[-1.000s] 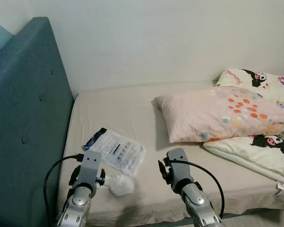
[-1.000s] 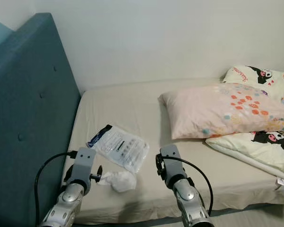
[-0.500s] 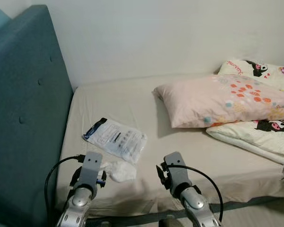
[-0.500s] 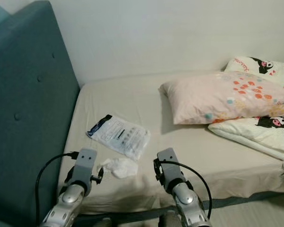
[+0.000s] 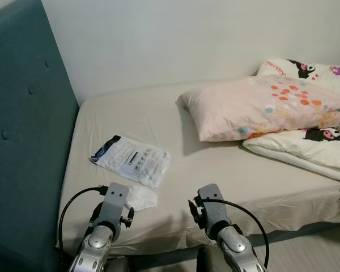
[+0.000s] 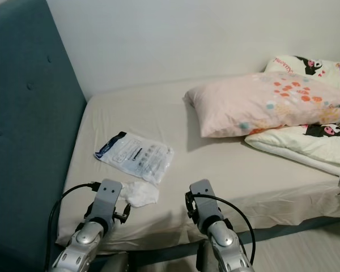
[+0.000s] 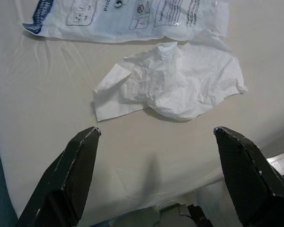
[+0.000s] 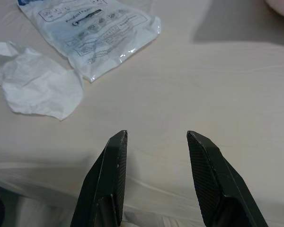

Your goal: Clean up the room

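Low in the frame, at the near edge of the bed (image 5: pixel 215 170), both my arms reach forward over the beige sheet. My left gripper (image 7: pixel 156 137) hangs just short of a crumpled white tissue (image 7: pixel 175 87); its 2 black fingers (image 7: pixel 73 165) are spread wide, one to each side of the tissue, and they hold nothing. My right gripper (image 8: pixel 156 142) is over bare sheet near the bed's edge, its fingers (image 8: pixel 111 170) parted by a moderate gap, narrower than the left pair, and also empty.

From the head views, the tissue (image 5: pixel 140 197) lies at lower left of centre, just beyond my left wrist. Touching its far side is a flat clear plastic packet (image 5: pixel 130 160) with printed text and a dark blue end, lying at a slant on the sheet. In the right wrist view the packet (image 8: pixel 92 33) and the tissue (image 8: pixel 38 85) sit at the upper left, well apart from my right fingers.

Along the left edge rises a teal buttoned headboard (image 5: pixel 22 141). At the upper right a pink pillow (image 5: pixel 260 107) with orange flowers rests partly on a cream quilt (image 5: pixel 306 147) with black cartoon figures. A white wall (image 5: pixel 187 39) runs behind the bed.
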Tool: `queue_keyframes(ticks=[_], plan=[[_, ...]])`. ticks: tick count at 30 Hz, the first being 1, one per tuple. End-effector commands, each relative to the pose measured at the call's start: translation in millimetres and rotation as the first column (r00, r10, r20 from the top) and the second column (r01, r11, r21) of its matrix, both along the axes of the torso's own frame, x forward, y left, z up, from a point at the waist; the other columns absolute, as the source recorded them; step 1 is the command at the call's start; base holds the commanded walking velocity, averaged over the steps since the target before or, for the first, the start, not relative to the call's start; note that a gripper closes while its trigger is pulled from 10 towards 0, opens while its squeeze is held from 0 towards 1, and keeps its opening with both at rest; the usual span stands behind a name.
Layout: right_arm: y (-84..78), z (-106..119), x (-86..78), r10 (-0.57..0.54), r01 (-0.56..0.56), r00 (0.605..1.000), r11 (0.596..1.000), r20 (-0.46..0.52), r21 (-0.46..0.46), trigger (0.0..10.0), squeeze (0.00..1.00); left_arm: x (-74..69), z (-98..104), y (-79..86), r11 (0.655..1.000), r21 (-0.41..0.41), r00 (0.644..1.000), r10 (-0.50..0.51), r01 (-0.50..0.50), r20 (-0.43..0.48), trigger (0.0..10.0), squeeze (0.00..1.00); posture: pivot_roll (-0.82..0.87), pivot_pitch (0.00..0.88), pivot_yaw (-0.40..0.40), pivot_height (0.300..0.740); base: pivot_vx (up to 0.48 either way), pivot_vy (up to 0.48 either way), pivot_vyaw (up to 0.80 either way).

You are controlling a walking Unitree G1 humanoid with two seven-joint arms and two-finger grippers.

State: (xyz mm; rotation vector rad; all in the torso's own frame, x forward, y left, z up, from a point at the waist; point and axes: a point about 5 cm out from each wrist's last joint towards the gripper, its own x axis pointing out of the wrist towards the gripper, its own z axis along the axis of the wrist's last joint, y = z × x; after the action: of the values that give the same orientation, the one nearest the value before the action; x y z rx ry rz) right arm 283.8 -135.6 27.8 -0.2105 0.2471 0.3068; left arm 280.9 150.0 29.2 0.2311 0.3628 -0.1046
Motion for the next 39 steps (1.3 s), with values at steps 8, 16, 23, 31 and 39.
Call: queue_keyframes(ticks=[8,16,23,31,39], plan=[[-3.2,-3.0,-0.8,-0.009,0.008,1.000,1.000,-0.019,-0.018,10.0,0.00,-5.0,-12.0,13.7,0.997,-0.064,0.987,0.028,-0.038,-0.159,10.0,0.00,0.02,0.178,0.003,0.583,0.000,0.000,0.00],[-2.0,1.3,3.2,0.003,-0.004,1.000,1.000,-0.007,-0.024,10.0,0.00,4.2,-8.5,9.8,0.973,-0.208,0.973,0.052,-0.100,-0.224,10.0,0.00,0.03,0.238,-0.001,0.568,0.000,0.000,0.00],[-0.7,4.3,5.3,0.017,-0.017,1.000,1.000,0.003,-0.026,10.0,0.00,10.3,-5.4,5.9,0.942,-0.301,0.961,0.066,-0.149,-0.269,10.0,0.00,0.03,0.272,0.001,0.568,0.000,0.000,0.00],[1.8,6.1,5.9,0.021,-0.021,1.000,1.000,0.008,-0.023,10.0,0.00,16.7,1.5,-0.2,0.847,-0.479,0.946,0.082,-0.231,-0.313,10.0,0.55,0.04,0.298,0.011,0.568,0.000,0.000,0.00],[8.0,8.6,6.7,0.027,-0.027,0.999,1.000,0.019,-0.010,10.0,0.00,28.5,9.6,-4.3,0.744,-0.595,0.947,0.169,-0.304,-0.273,10.0,1.00,0.04,0.320,0.015,0.568,0.000,0.000,0.00]])
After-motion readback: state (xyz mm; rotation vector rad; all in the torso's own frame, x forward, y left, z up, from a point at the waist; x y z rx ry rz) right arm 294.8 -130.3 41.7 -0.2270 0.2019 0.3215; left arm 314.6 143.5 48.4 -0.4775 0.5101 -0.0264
